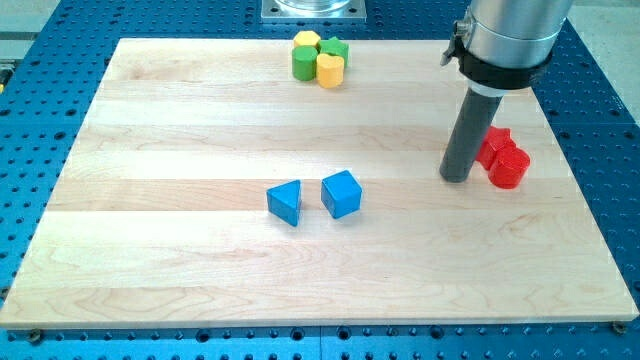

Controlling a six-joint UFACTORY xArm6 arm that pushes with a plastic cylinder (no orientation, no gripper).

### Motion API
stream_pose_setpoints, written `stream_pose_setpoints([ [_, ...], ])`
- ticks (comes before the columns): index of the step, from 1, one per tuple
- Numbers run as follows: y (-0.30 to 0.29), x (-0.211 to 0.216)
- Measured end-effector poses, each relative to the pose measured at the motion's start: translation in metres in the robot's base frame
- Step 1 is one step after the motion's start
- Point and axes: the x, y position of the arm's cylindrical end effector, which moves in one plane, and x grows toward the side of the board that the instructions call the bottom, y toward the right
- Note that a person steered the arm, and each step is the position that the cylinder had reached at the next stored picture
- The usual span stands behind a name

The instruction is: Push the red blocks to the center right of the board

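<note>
Camera view: my tip (pixel 456 179) has no jaws, just a bare rod, down on the board (pixel 150 240) right of center, touching the left side of two red blocks (pixel 502 157), a star-like one and a cylinder. Blue triangle (pixel 286 202) and blue cube (pixel 341 193) sit mid-board to the left; green and yellow blocks (pixel 319 58) cluster at the far edge.

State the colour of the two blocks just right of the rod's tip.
Red: both red blocks sit touching, right of my tip, shown in the camera view.
</note>
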Motion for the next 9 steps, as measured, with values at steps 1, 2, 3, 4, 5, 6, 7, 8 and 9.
stream_pose_setpoints([
  [1, 0.008, -0.015],
  [2, 0.03, -0.05],
  [3, 0.03, -0.051],
  [4, 0.021, -0.043],
  [5, -0.006, 0.023],
  [6, 0.03, 0.063],
  [7, 0.071, 0.068],
  [8, 0.07, 0.034],
  [9, 0.063, 0.023],
])
